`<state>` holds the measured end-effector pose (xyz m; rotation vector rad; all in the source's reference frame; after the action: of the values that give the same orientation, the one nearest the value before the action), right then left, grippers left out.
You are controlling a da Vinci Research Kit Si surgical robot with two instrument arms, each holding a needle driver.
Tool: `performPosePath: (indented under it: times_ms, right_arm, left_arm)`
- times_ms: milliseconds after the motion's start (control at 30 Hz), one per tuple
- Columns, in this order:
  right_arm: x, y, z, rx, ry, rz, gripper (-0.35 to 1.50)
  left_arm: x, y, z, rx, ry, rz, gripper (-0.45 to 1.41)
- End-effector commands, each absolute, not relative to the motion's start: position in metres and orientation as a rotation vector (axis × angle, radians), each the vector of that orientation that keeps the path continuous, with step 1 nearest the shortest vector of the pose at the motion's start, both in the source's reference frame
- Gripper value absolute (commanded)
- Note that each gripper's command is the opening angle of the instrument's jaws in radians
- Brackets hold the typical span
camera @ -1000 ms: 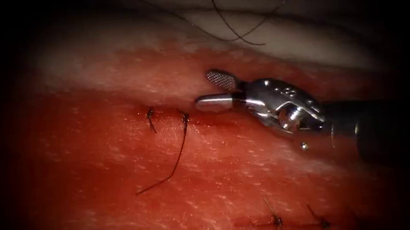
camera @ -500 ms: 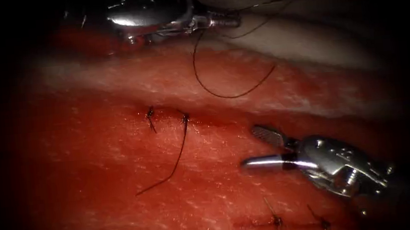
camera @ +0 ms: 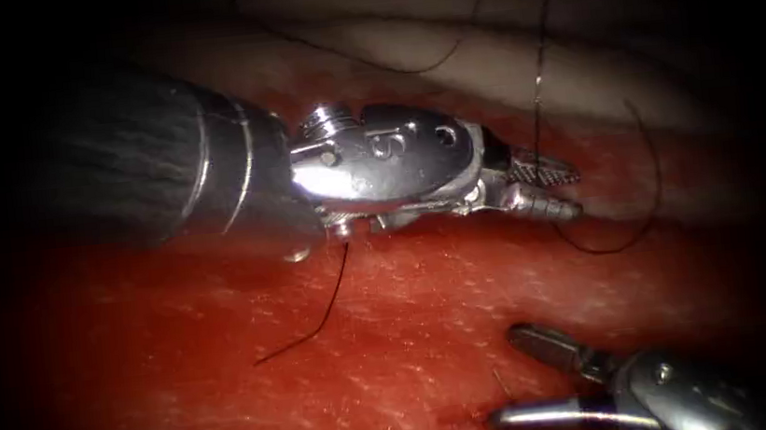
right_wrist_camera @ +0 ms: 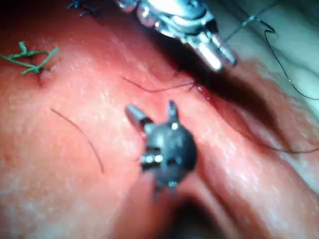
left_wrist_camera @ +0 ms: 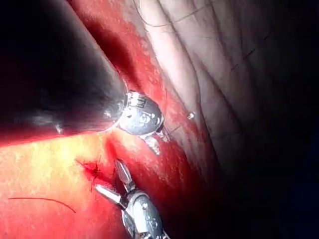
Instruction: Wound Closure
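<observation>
A: What lies under the tools?
B: The tissue (camera: 395, 336), red and wet, with pale tissue above it.

A: And the left tool (camera: 544, 185)?
B: It lies across the cut, its fingers slightly apart around the dark thread (camera: 538, 69) that runs up from them; whether they grip it is unclear.

A: The right tool (camera: 520, 375)?
B: Below, fingers wide apart, holding nothing.

A: Smaller things?
B: A cut thread end (camera: 317, 310) rests on the tissue; the needle cannot be made out.

Red-wet tissue (camera: 395, 336) with loose thread (camera: 313, 320) and green knot (right_wrist_camera: 27, 59).
</observation>
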<state>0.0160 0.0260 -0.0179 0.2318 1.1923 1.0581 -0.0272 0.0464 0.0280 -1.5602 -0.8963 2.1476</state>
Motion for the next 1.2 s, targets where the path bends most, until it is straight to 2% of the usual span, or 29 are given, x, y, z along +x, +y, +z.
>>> performPosePath:
  times_ms: [33,200,400,533,700,967,1200]
  right_arm:
    - [0.0173,0.026,-0.018,0.239,1.199,1.055,1.31]
    - [0.0188,0.026,-0.019,0.254,1.209,1.035,1.31]
    - [0.0194,0.026,-0.018,0.25,1.213,1.031,1.31]
    - [0.0197,0.027,-0.018,0.246,1.213,1.032,1.31]
    - [0.0199,0.027,-0.018,0.238,1.213,1.022,1.31]
    - [0.0206,0.027,-0.018,0.221,1.211,1.011,1.31]
    - [0.0218,0.027,-0.018,0.208,1.205,1.0,1.31]
  left_arm:
    - [-0.0269,0.046,0.028,-1.536,-0.888,2.165,0.6]
    - [-0.0215,0.047,0.025,-1.403,-0.877,2.252,0.77]
    - [-0.0155,0.047,0.023,-1.297,-0.804,2.345,0.78]
    - [-0.0112,0.043,0.023,-1.13,-0.834,2.55,0.78]
    - [-0.0085,0.039,0.024,-1.077,-0.92,2.631,0.78]
    - [-0.0098,0.037,0.025,-1.061,-0.966,2.661,0.76]
    - [-0.0137,0.037,0.029,-0.954,-0.78,2.545,0.66]
